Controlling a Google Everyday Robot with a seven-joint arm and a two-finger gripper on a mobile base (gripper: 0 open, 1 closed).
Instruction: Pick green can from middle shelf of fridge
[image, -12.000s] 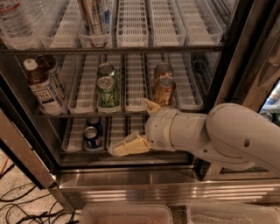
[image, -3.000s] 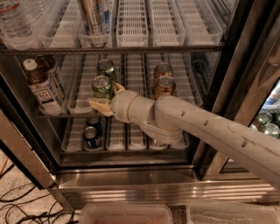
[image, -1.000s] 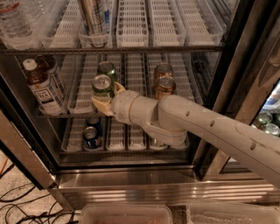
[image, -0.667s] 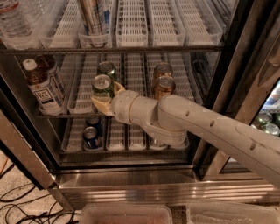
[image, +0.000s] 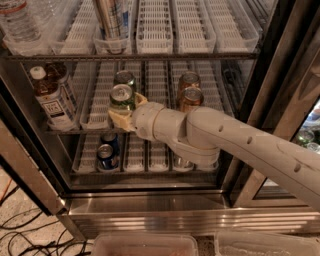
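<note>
The green can (image: 122, 96) with a silver lid stands at the front of a white lane on the middle shelf (image: 157, 86) of the fridge (image: 150, 206). My gripper (image: 126, 111) reaches in from the right and is shut on the green can. One pale finger (image: 118, 120) is under its left front and the other is at its right side. A darker second green can (image: 124, 77) stands right behind it. Two copper-orange cans (image: 191, 98) stand two lanes to the right, just above my arm.
A labelled bottle (image: 51, 101) stands at the left of the middle shelf. A blue can (image: 106, 154) sits on the lower shelf. A tall can (image: 112, 19) and a water bottle (image: 19, 22) are on the top shelf. The glass door frame (image: 280, 75) is on the right; cables (image: 20, 235) lie on the floor.
The arm reached forward into the middle shelf and closed its fingers around the green can. In the last second the can and gripper shifted slightly right.
</note>
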